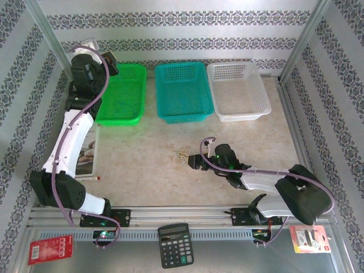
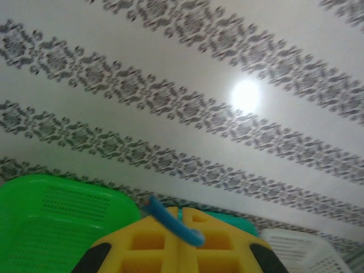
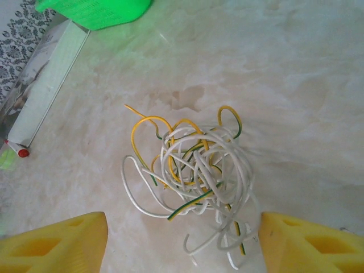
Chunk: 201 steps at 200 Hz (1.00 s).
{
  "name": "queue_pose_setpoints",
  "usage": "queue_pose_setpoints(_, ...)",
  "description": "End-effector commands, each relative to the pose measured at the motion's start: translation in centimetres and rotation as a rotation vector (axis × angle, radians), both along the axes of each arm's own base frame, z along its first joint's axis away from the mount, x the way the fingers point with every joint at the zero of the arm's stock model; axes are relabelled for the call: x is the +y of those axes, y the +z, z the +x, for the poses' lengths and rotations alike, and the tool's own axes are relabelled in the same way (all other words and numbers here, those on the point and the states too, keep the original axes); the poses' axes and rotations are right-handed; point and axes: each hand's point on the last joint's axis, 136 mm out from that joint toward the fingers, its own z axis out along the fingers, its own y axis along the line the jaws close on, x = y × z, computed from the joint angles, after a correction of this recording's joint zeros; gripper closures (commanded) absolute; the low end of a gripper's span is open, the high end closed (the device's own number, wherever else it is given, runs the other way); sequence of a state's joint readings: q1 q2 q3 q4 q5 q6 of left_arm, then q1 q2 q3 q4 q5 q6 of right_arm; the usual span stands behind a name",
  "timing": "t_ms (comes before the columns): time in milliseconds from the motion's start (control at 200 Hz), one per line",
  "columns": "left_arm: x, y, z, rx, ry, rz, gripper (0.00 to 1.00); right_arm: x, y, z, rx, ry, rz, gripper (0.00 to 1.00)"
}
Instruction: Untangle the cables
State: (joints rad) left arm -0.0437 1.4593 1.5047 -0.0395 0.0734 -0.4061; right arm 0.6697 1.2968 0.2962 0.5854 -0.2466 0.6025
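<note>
Yellow fingers (image 3: 57,242) of the right gripper (image 3: 182,222) sit at the bottom corners of its wrist view, cut off by the frame edge and spread wide, gripping nothing. The cables (image 3: 193,170) lie on the table (image 1: 142,170) just ahead of and between them: a loose clump of white, yellow and green-yellow strands, loops overlapping so single strands can't be traced through the middle. From above the clump is tiny, colours hard to tell, just beside the right fingertips. The left gripper (image 2: 181,215) is raised over the green basket (image 1: 121,120), pads pressed together, bottom cut off. A short blue strand (image 2: 170,222) pokes out at their seam, its lower end hidden. Bare tabletop rings the clump on all sides. A printed booklet (image 1: 88,156) lies well to the left by the left arm. The teal basket (image 1: 182,118) and white basket (image 1: 242,116) stand along the far edge, well apart from the clump. A calculator (image 1: 175,244) rests on the near rail between the bases.
</note>
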Motion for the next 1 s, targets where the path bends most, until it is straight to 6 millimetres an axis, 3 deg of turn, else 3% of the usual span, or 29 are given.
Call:
queue_pose_setpoints(0,1.6,-0.3,1.4,-0.002,0.043,0.048,1.00,-1.2,0.2,0.1,-0.011,-0.032,-0.040,0.29)
queue_pose_setpoints(250,4.2,-7.2,4.5,0.151,0.078,0.064,1.00,-3.1,2.1,-0.2,-0.042,-0.091,-0.036,0.28)
queue_pose_setpoints(285,4.3,-8.0,4.9,0.174,0.066,0.044,0.95,-3.5,2.2,-0.2,-0.044,-0.106,-0.040,0.27)
queue_pose_setpoints(325,4.1,-9.0,5.4,0.200,0.027,0.011,0.79,-3.9,2.4,-0.2,-0.048,-0.120,-0.043,0.26)
queue_pose_setpoints(360,3.9,-9.9,5.7,0.228,-0.001,-0.013,0.57,-4.3,2.5,-0.2,-0.048,-0.134,-0.048,0.24)
queue_pose_setpoints(390,3.8,-10.5,5.9,0.253,-0.007,-0.028,0.33,-4.7,2.7,-0.1,-0.050,-0.148,-0.050,0.23)
queue_pose_setpoints(410,3.8,-10.8,6.0,0.268,-0.011,-0.033,0.23,-4.9,2.7,-0.1,-0.049,-0.155,-0.051,0.22)
queue_pose_setpoints(510,3.2,-11.5,6.3,0.302,-0.050,-0.050,0.03,-5.9,3.0,-0.1,-0.048,-0.185,-0.058,0.18)
queue_pose_setpoints(649,2.5,-11.2,5.9,0.308,-0.081,-0.074,0.00,-7.4,3.3,0.3,-0.053,-0.258,-0.072,0.02)
queue_pose_setpoints(814,1.2,-10.2,4.9,0.295,-0.139,-0.121,0.00,-9.3,3.4,0.9,-0.045,-0.383,-0.070,0.02)
queue_pose_setpoints(999,-1.6,-9.0,2.8,0.277,-0.227,-0.166,0.00,-9.1,3.9,0.9,-0.038,-0.367,-0.044,0.02)
